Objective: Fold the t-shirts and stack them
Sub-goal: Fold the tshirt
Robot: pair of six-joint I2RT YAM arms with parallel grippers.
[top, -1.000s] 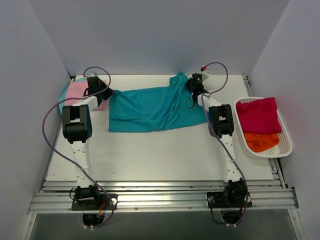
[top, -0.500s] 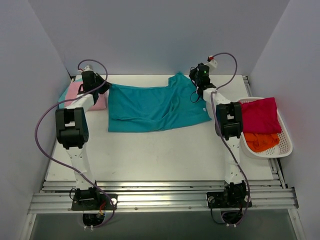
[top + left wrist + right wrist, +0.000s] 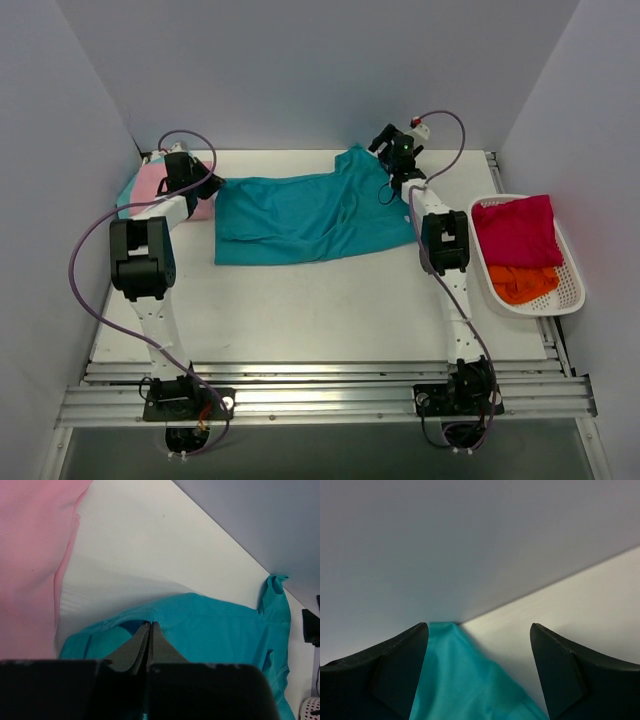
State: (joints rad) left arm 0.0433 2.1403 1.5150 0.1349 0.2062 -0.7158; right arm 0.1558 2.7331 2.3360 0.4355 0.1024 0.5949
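White table [image 3: 300,310]. Teal t-shirt [image 3: 310,215] spread flat at far centre for folding. Left gripper [image 3: 150,626] pinched shut on its left edge, presumably to lift fold. Right gripper [image 3: 479,630] wide open over far sleeve, holding nothing. Pink t-shirt [image 3: 150,185] far left: probable stack base.

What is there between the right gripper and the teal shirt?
Nothing visible. The right gripper is open, and the teal shirt lies uncovered on the table, in the gap between its fingers and closer to one of them.
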